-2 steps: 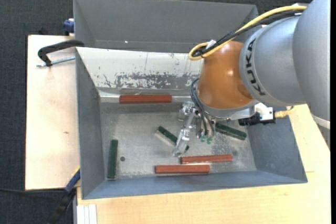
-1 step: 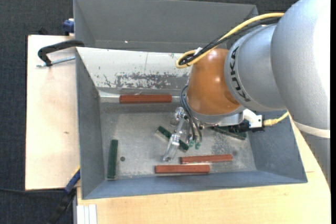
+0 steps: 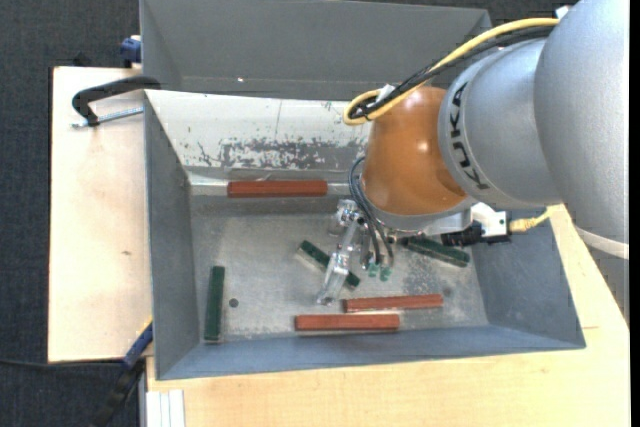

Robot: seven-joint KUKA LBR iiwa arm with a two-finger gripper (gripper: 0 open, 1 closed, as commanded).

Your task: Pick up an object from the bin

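The gripper (image 3: 345,267) hung low over the mid-floor of the bin (image 3: 165,245); whether it was open or closed could not be told. A green block (image 3: 314,253) lay tilted just to its left, two red bars (image 3: 392,302) near the front wall. Farther off lay a back bar (image 3: 277,187), red, along the rear wall and a green bar (image 3: 214,302) by the left wall

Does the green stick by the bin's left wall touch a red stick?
No, the green stick lies alone, with bare floor between it and the nearest red stick.
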